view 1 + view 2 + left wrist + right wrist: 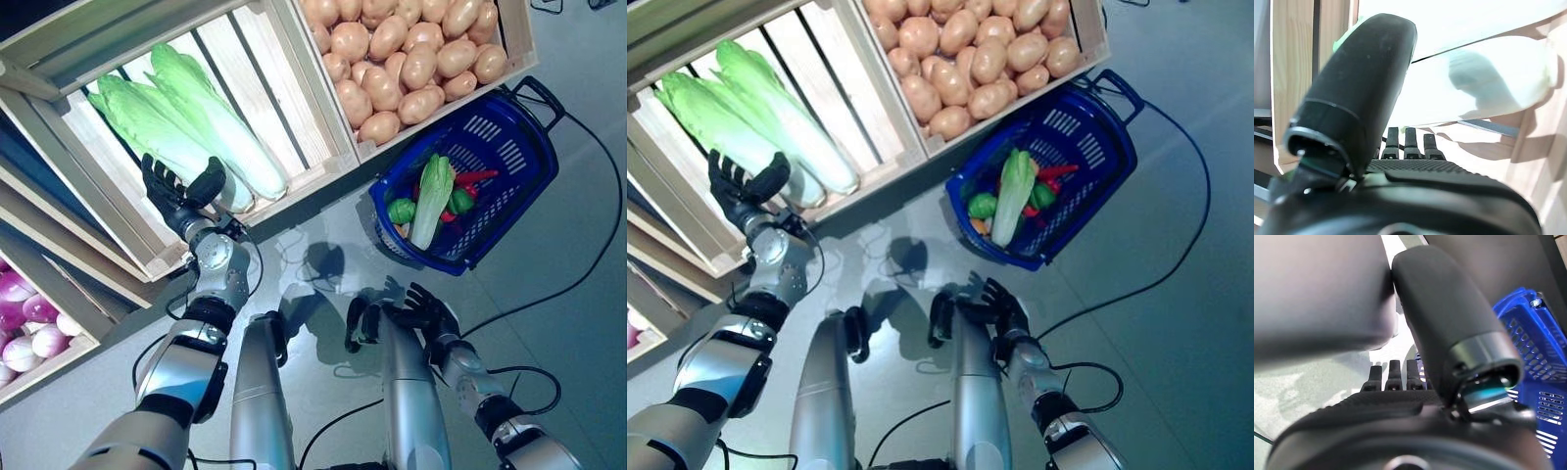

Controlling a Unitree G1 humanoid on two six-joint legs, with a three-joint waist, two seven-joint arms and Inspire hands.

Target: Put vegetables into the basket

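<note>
Two long cabbages [186, 122] lie in the slatted wooden crate [323, 166], and the left hand [176, 191] reaches for the pale stalk end, fingers spread, thumb apart, gripping nothing. Potatoes [411, 59] fill the next crate. Right eye view: the blue plastic basket [1097, 162] on the floor already carries greens. Left wrist view: fingers straight, smooth white stalk just past them. That stalk looks firm, leaves soft and light; take the stalk. Right wrist view: right hand [1400, 382] relaxed, empty.

Blue basket [509, 147], pale-green cabbages [186, 122], tan potatoes [402, 59].
</note>
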